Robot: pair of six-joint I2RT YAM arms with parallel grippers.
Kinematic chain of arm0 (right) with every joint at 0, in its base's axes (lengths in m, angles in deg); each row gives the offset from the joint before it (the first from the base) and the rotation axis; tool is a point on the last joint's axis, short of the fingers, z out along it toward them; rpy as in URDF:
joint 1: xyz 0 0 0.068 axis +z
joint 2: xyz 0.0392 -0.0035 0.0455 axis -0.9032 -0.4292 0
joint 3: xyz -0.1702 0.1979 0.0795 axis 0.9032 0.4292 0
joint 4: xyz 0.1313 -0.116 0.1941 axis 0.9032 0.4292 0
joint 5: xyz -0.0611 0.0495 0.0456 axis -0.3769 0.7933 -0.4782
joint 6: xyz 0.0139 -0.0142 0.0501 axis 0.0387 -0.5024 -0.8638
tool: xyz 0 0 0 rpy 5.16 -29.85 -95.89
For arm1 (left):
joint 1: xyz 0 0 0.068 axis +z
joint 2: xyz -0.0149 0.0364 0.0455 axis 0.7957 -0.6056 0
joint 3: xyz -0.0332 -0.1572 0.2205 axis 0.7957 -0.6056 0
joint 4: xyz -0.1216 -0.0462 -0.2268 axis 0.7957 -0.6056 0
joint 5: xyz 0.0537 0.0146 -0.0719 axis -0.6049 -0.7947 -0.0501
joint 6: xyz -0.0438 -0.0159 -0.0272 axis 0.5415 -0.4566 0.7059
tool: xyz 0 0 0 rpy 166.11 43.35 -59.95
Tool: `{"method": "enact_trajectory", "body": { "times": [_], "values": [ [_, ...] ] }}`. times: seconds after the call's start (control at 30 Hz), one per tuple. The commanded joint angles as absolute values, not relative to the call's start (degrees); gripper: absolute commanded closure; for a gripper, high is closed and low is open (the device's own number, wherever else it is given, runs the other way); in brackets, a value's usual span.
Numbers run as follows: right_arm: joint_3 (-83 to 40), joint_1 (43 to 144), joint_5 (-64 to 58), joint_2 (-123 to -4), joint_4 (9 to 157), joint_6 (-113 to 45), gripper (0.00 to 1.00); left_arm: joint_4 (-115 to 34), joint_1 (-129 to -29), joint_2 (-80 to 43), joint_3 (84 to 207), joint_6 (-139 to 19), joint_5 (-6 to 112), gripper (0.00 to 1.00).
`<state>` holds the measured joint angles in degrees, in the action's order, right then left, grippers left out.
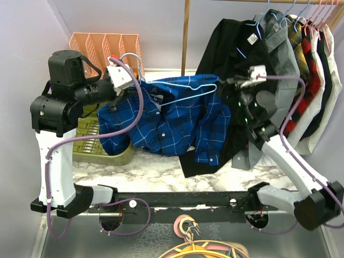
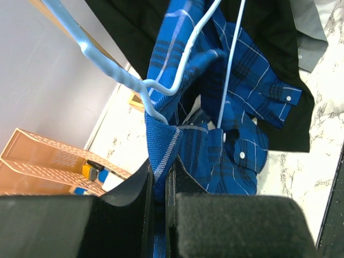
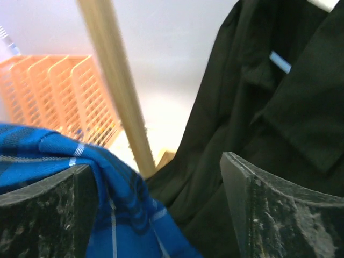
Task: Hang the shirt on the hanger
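The royal-blue plaid shirt (image 1: 172, 123) hangs above the marble table between my two arms, its hem drooping. The light-blue wire hanger (image 1: 188, 91) lies across its upper part; in the left wrist view the hanger (image 2: 161, 88) threads into the shirt (image 2: 242, 113) by the collar. My left gripper (image 1: 124, 91) holds the left collar side, jaws shut on a fold of blue cloth (image 2: 160, 180). My right gripper (image 1: 228, 85) is at the shirt's right shoulder; its jaws stand open (image 3: 158, 166), with blue cloth (image 3: 107, 215) draped against the left finger (image 3: 43, 215).
A plain black shirt (image 1: 231, 48) hangs right behind the right gripper, with several more shirts (image 1: 306, 70) on the rail. A wooden pole (image 1: 185, 37) stands at the back. An orange file rack (image 1: 105, 45) and an olive basket (image 1: 102, 150) sit at left. Loose hangers (image 1: 204, 250) lie at the near edge.
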<state>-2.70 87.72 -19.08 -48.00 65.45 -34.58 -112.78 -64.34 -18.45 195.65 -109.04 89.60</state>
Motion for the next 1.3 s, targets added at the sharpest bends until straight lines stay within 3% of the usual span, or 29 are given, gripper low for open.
{"method": "enact_trajectory", "body": {
  "times": [0.0, 0.1, 0.2, 0.37, 0.43, 0.5, 0.77, 0.8, 0.87, 0.9, 0.93, 1.1, 1.27],
  "values": [
    [11.5, 87.2, -0.2, -34.1, 55.5, -46.1, 0.02, -111.6, -63.8, -17.1, 195.0, -107.5, 91.2, 1.00],
    [23.4, 87.4, 9.7, -27.0, 41.6, -58.8, 0.00, -110.4, -62.2, -17.2, 194.7, -104.7, 92.4, 1.00],
    [26.3, 89.8, 12.9, -25.3, 40.9, -64.3, 0.01, -109.3, -60.2, -17.5, 194.8, -102.1, 94.5, 1.00],
    [24.0, 96.1, 8.3, -22.6, 47.7, -58.6, 0.01, -108.2, -58.8, -17.6, 194.5, -99.8, 94.9, 1.00],
    [21.6, 96.5, 12.4, -25.7, 46.9, -61.4, 0.01, -107.8, -58.3, -17.6, 194.1, -99.0, 94.9, 1.00],
    [18.8, 99.2, 16.2, -30.8, 45.2, -64.3, 0.08, -107.7, -57.7, -17.6, 193.6, -98.5, 95.3, 1.00],
    [6.7, 118.5, 23.4, -52.4, 34.6, -63.7, 0.14, -106.9, -57.1, -17.5, 192.3, -97.5, 94.3, 1.00],
    [7.5, 118.6, 20.9, -53.8, 32.1, -64.7, 0.20, -106.9, -57.0, -17.4, 192.2, -97.5, 94.4, 1.00],
    [7.7, 118.6, 14.2, -56.0, 30.9, -65.6, 0.54, -107.1, -57.1, -17.2, 191.9, -97.5, 94.6, 1.00],
    [6.9, 118.6, 12.0, -56.9, 31.9, -65.3, 0.67, -107.1, -57.1, -17.2, 191.9, -97.7, 94.6, 1.00],
    [6.0, 118.6, 10.2, -57.7, 32.7, -65.0, 0.70, -107.3, -57.1, -17.2, 191.8, -98.0, 94.7, 1.00],
    [3.3, 118.6, -1.8, -59.1, 37.4, -66.0, 0.71, -108.3, -57.1, -17.2, 192.0, -98.9, 95.1, 1.00],
    [-0.4, 118.6, -10.2, -61.0, 45.8, -64.2, 0.55, -108.7, -57.1, -17.5, 192.4, -99.0, 95.8, 1.00]
  ]
}}
